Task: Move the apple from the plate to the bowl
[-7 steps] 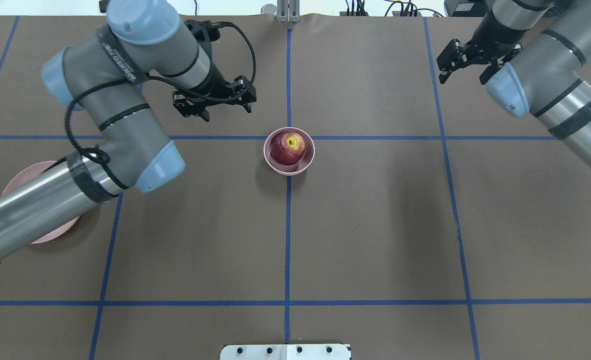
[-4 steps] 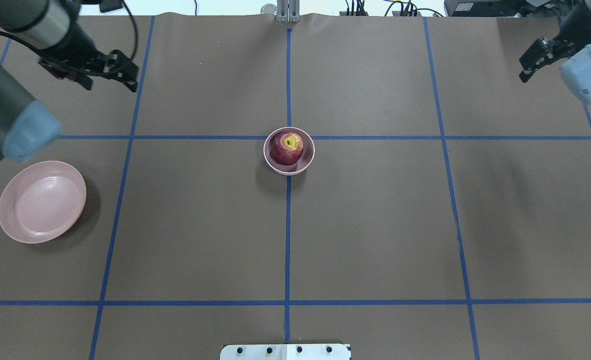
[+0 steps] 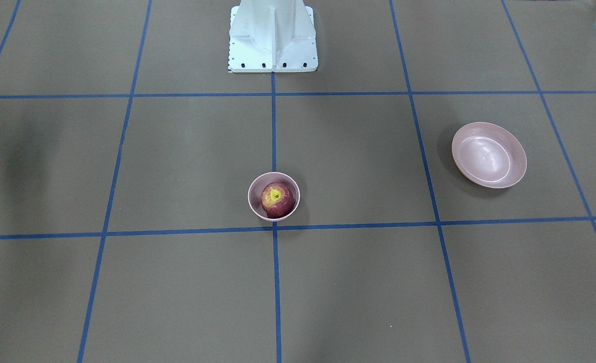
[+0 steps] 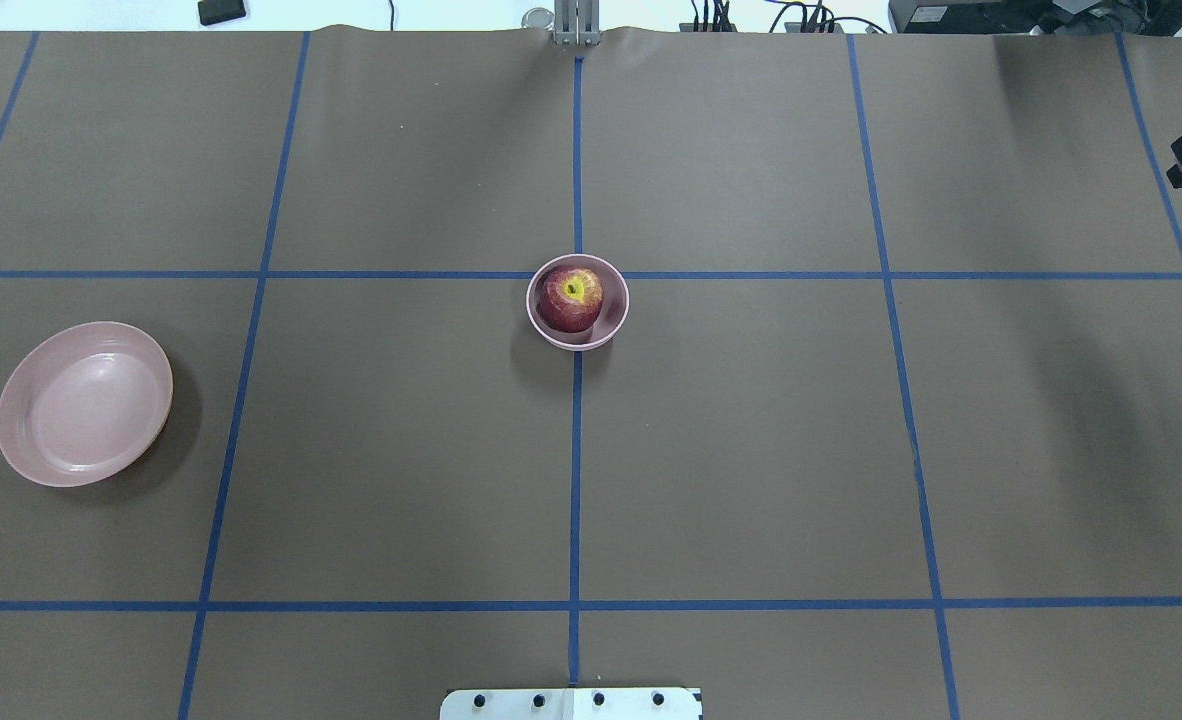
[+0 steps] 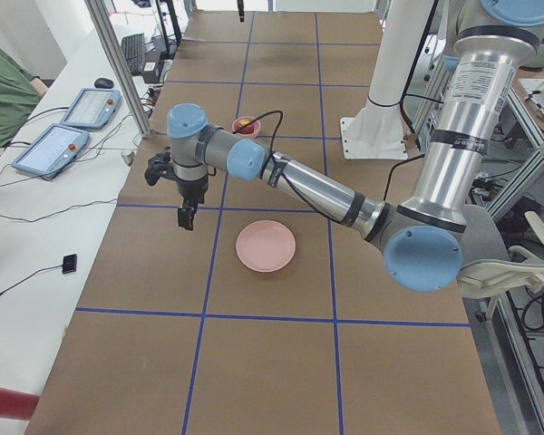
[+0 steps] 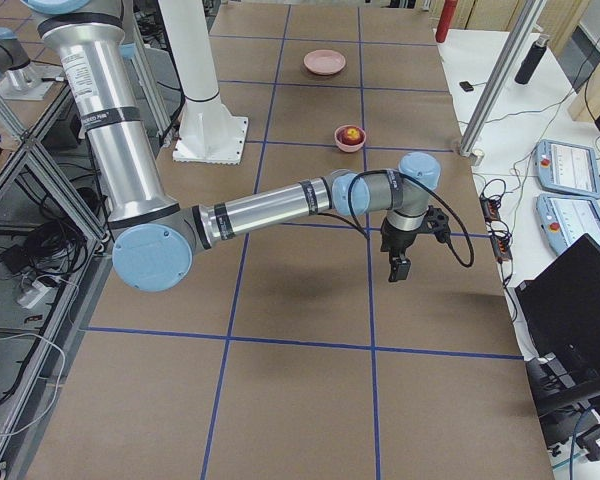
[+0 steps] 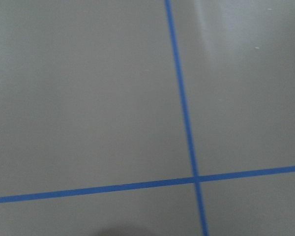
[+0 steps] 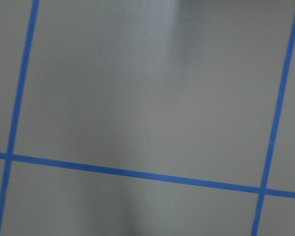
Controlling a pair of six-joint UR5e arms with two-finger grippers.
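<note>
- Apple (image 4: 571, 295) down inside bowl (image 4: 611, 322) at mid-desk (image 4: 751, 450), stem patch up; plate (image 4: 84, 403) bare, well apart on the left. Judged as delivery done.
- Left pincer (image 5: 187, 220) and right pincer (image 6: 397, 270) out over the desk's two ends, probably to clear the bowl; both wide open.
- Whole only in the side views; a mere sliver of the right one at the overhead's edge; only blue tape lines (image 7: 187, 123) in wrist views.
</note>
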